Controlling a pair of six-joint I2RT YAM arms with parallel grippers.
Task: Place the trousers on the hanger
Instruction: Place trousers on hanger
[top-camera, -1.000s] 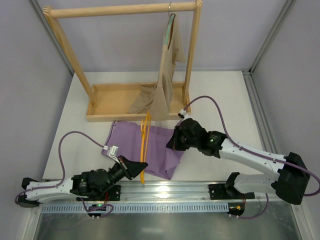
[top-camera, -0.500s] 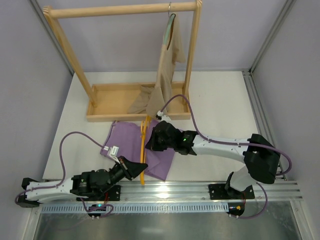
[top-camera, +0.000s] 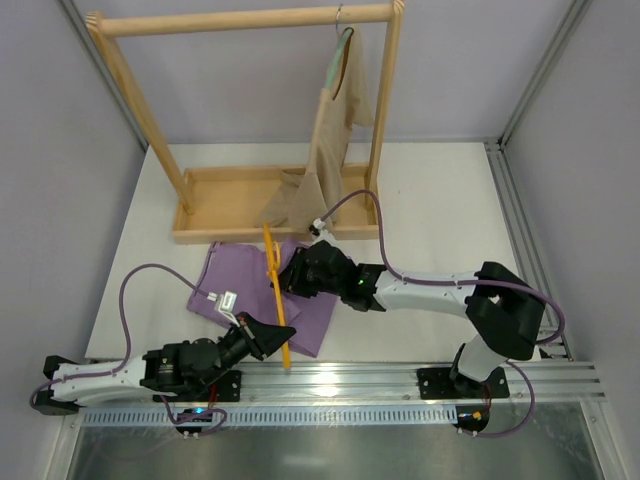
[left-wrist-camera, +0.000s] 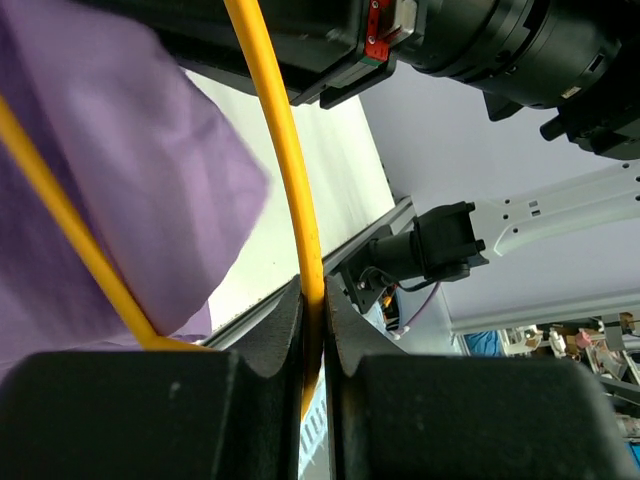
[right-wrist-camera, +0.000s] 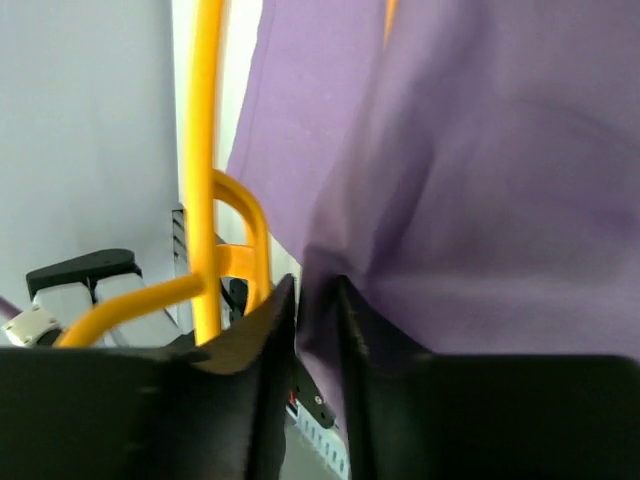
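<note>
Low at the frame's centre, the trousers (top-camera: 235, 285) lie on the counter (top-camera: 440, 200), likely limp and light; best pinched at an edge. The left end effector (top-camera: 283, 332) clamps the thin, stiff hanger (top-camera: 274, 290); the right end effector (top-camera: 290, 275), nearly closed, releases a fabric fold.

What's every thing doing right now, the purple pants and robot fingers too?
trousers, spread flat, being released by right fingers.
hanger, across the trousers, held by left fingers.
left fingers, shut on the hanger.
right fingers, opening on the trousers.
beige garment, hanging on the rack.
</note>
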